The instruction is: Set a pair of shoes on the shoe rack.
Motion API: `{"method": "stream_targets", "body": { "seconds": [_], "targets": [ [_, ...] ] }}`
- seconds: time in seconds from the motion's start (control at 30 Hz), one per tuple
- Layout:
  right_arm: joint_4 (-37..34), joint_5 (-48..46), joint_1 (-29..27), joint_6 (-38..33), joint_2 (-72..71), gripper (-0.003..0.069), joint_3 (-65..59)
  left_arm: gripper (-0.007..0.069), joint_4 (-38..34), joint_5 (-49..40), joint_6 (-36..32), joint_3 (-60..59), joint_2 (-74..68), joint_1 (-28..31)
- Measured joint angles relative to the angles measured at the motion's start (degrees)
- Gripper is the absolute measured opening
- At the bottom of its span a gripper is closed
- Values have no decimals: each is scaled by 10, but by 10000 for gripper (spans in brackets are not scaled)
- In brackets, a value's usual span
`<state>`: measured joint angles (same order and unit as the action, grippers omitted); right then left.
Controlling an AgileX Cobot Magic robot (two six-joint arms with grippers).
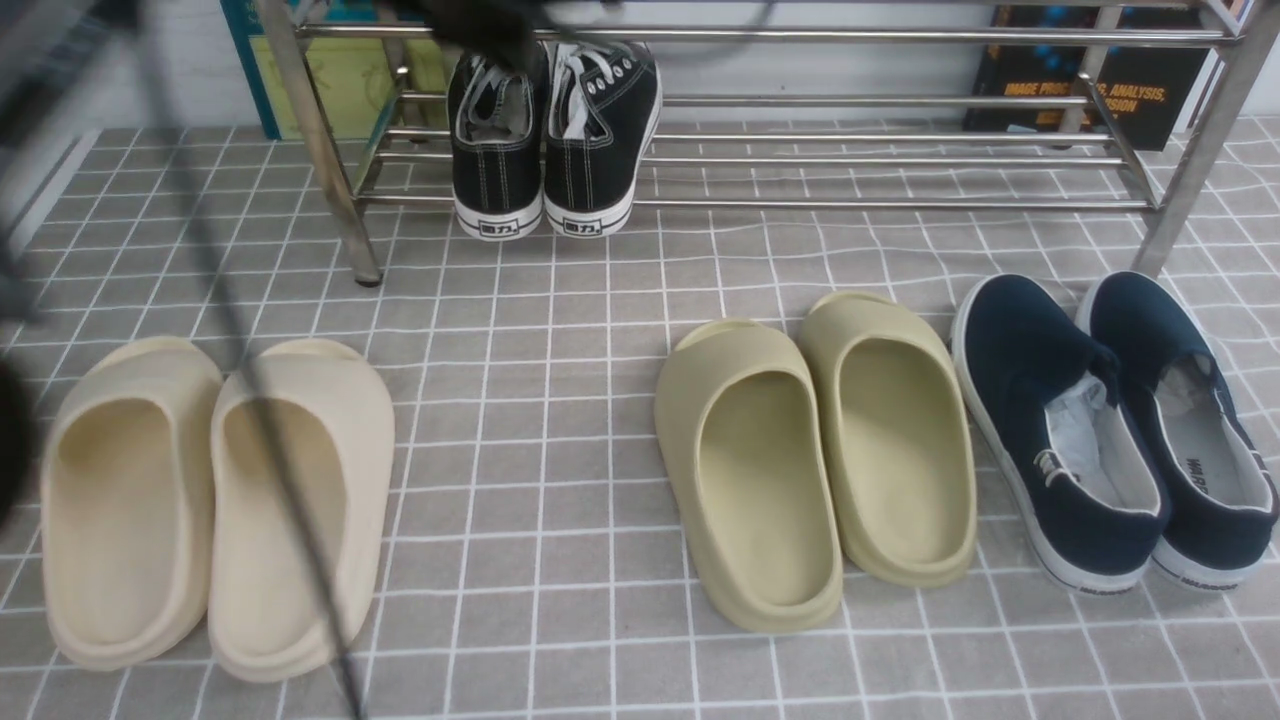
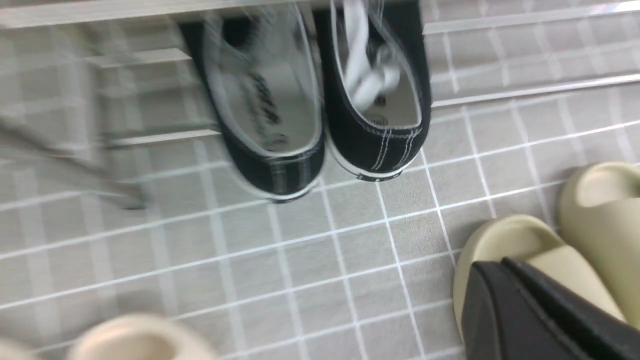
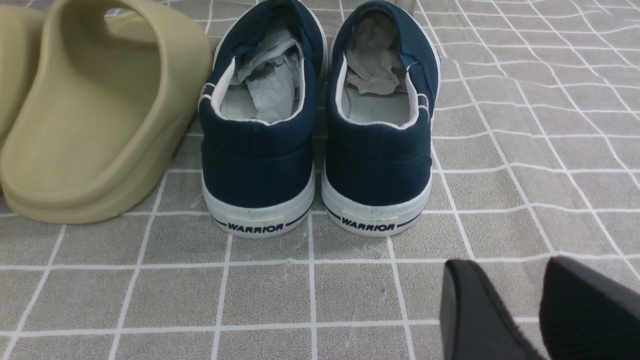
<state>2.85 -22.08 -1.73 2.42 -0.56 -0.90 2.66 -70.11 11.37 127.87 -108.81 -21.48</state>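
The two black canvas sneakers stand side by side on the lowest bars of the silver shoe rack (image 1: 850, 204), near its left end, heels toward me: the left one (image 1: 497, 150) and the right one (image 1: 597, 140). The left wrist view is blurred and shows them from above (image 2: 380, 145) on the rack bars (image 2: 525, 90). My left gripper (image 2: 492, 265) is shut and empty, apart from the sneakers; a dark blur over them (image 1: 485, 30) is part of my left arm. My right gripper (image 3: 502, 280) is open and empty, low over the floor on the near side of the navy shoes.
Cream foam slippers (image 1: 215, 500) lie at the front left. Olive slippers (image 1: 815, 450) lie in the middle. Navy slip-on shoes (image 1: 1110, 430) lie at the right, close to my right gripper (image 3: 320, 125). Books lean behind the rack (image 1: 1090, 90). Grey checked cloth covers the floor.
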Motion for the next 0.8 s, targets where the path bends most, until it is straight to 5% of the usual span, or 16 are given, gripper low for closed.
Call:
{"method": "stream_targets", "body": {
  "seconds": [0.37,0.8],
  "targets": [
    [0,0,0,0,0,245,0,-13,36,-16,-4,-47,227,0],
    [0,0,0,-2,0,245,0,-13,85,-16,71,-417,566,0]
  ]
}}
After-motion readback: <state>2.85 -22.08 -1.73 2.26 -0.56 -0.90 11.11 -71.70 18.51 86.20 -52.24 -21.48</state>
